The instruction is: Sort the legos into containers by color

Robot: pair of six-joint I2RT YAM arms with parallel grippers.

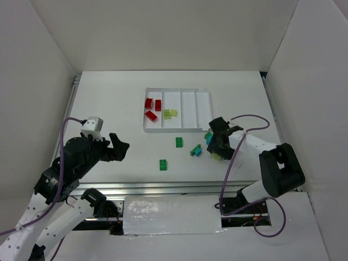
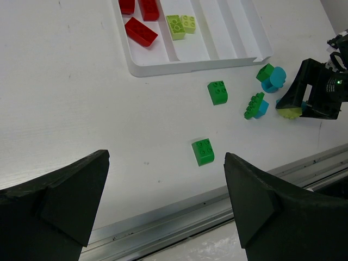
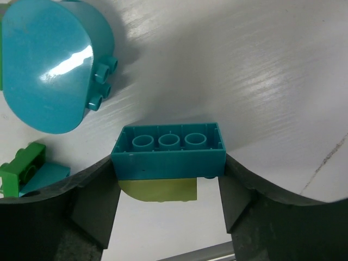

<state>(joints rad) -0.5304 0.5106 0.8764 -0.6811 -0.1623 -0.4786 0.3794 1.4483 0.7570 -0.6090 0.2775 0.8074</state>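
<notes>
Looking down my right wrist camera, I see the right gripper [image 3: 168, 176] pinching a cyan brick [image 3: 168, 155] by its two short ends, its long axis running finger to finger. A yellow-green piece [image 3: 159, 190] sits directly beneath it. The white tray [image 1: 176, 130] lies just beyond and to the left, nearest this arm. Its leftmost compartment holds three red bricks [image 1: 152, 106], the next holds yellow-green bricks [image 1: 171, 113], and the two right ones are bare. My left gripper [image 2: 166, 160] hangs spread wide, well apart.
</notes>
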